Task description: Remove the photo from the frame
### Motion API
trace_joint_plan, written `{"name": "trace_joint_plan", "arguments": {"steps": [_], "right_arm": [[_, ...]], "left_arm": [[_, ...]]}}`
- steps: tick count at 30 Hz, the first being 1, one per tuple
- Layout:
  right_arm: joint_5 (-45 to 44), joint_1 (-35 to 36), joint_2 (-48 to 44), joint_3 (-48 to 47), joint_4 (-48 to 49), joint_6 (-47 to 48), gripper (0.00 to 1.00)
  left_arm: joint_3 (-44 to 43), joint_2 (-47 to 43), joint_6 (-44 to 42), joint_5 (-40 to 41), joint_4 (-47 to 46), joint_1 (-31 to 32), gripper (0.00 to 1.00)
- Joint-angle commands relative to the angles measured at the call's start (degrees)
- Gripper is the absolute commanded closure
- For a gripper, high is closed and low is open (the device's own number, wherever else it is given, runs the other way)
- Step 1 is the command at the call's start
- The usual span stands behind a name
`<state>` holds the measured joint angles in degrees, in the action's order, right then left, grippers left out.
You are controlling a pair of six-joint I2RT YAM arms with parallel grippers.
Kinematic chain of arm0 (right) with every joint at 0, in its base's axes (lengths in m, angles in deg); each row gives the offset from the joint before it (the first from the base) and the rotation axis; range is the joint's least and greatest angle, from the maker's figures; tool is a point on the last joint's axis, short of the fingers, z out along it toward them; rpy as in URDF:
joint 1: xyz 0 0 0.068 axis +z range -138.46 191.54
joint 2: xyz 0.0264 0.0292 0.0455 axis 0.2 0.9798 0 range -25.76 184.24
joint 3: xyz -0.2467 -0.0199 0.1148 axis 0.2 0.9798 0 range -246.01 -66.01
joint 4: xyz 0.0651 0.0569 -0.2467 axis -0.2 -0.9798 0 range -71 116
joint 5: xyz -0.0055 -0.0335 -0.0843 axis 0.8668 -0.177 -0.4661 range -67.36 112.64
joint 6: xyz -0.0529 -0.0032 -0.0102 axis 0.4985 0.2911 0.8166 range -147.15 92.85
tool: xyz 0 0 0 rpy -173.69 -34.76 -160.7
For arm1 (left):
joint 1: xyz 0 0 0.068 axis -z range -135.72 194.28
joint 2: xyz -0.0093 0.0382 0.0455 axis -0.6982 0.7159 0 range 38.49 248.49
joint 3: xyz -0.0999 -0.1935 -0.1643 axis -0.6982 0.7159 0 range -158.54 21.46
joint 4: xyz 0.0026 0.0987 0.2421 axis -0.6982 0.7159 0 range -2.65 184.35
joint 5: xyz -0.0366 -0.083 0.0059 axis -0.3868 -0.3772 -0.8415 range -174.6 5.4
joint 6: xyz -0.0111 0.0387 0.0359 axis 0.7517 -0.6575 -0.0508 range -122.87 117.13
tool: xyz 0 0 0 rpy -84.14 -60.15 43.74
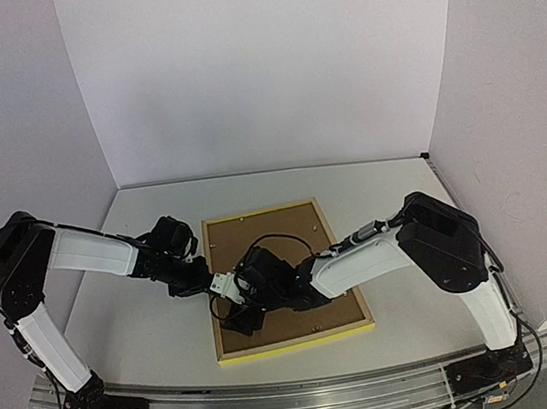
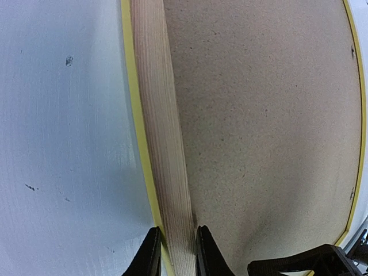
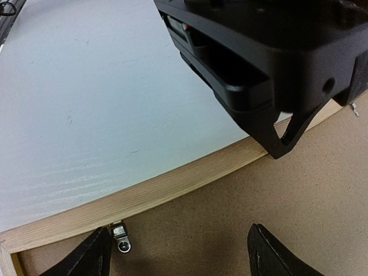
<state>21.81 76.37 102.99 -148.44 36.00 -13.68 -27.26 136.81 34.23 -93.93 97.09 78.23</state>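
The table (image 1: 139, 333) carries the frame (image 1: 301, 339) face down in its middle, towards the near edge, with pale wood and brown backing board (image 1: 293, 237) uppermost. I can't see the photo; I'd guess it sits under that board. The left gripper (image 2: 176, 253) is clamped across the frame's left rail, one finger on each side of it. The right gripper (image 3: 181, 256) hangs over the board just inside the same rail, jaws wide with nothing between them, beside a small metal tab (image 3: 119, 241).

My worry is that the two wrists are crowded there and could knock. That thin pinch might slip, letting the frame skid or tip when the tab is pushed. And the tab is tiny, so a miss could gouge the board and crease the print beneath.
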Motion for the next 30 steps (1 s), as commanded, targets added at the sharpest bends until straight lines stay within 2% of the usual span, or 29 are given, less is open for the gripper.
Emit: {"name": "trace_joint_plan", "arguments": {"steps": [1,6,10,18,25,30], "right_arm": [[-4.24,0.94,2.99,-2.1,0.71,-0.04,0.23],[-14.31,1.61,5.76,-4.3,1.59,-3.14,0.28],[-22.81,1.62,6.07,-4.3,2.12,-11.69,0.31],[-26.63,1.61,5.36,-1.25,2.06,-28.71,0.37],[-27.56,1.61,4.58,-1.29,-0.67,-33.93,0.38],[-25.43,1.63,1.49,-0.99,-0.76,-32.2,0.37]], "left_arm": [[2.73,0.45,0.55,-1.3,-0.35,-0.28,0.87],[4.8,-1.12,2.11,-2.29,-1.3,-0.21,0.94],[6.12,-1.98,4.17,-1.81,-1.02,-0.21,1.0],[7.86,-3.19,8.02,-0.21,0.96,-0.21,1.0],[8.12,-3.06,8.73,-0.34,0.22,-0.21,1.0],[7.7,-3.63,7.08,-1.61,-1.26,-0.21,1.0]]}}
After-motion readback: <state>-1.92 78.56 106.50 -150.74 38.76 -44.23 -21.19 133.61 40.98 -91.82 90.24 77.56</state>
